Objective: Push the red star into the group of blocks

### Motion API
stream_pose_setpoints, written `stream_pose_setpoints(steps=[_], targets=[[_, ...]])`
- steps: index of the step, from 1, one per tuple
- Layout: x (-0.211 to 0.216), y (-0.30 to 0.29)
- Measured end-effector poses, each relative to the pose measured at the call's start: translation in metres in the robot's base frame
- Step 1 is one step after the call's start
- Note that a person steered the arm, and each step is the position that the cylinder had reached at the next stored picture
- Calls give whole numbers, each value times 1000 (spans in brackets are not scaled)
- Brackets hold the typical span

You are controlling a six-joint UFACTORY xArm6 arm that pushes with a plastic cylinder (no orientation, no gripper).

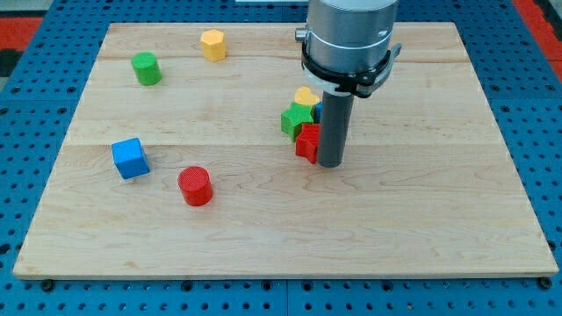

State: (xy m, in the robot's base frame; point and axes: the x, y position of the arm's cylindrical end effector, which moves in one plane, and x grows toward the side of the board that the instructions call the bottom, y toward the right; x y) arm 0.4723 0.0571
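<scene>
My tip (331, 163) is down on the pale wooden surface (421, 228), right of centre, and the dark rod stands upright under the grey arm housing (349, 39). The tool is a plain rod, with nothing to open or close and nothing held. Pressed against its left side is the red star-shaped block (306, 142), partly hidden by the rod, so its full outline is hard to read. The red star sits at the bottom of a tight cluster: the green star-like block (296, 119) touches it from above-left, and the yellow block (306, 96) sits just above that, its shape unclear. A sliver of blue (318, 109) peeks out beside the rod. Well apart, over on the view's left, lie the red cylinder (195, 185) and the blue cube (130, 158). Up near the top are the green cylinder (147, 68) and the yellow hexagonal block (212, 44).
</scene>
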Motion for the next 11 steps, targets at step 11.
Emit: stream_pose_setpoints(steps=[11], targets=[[46,-18]])
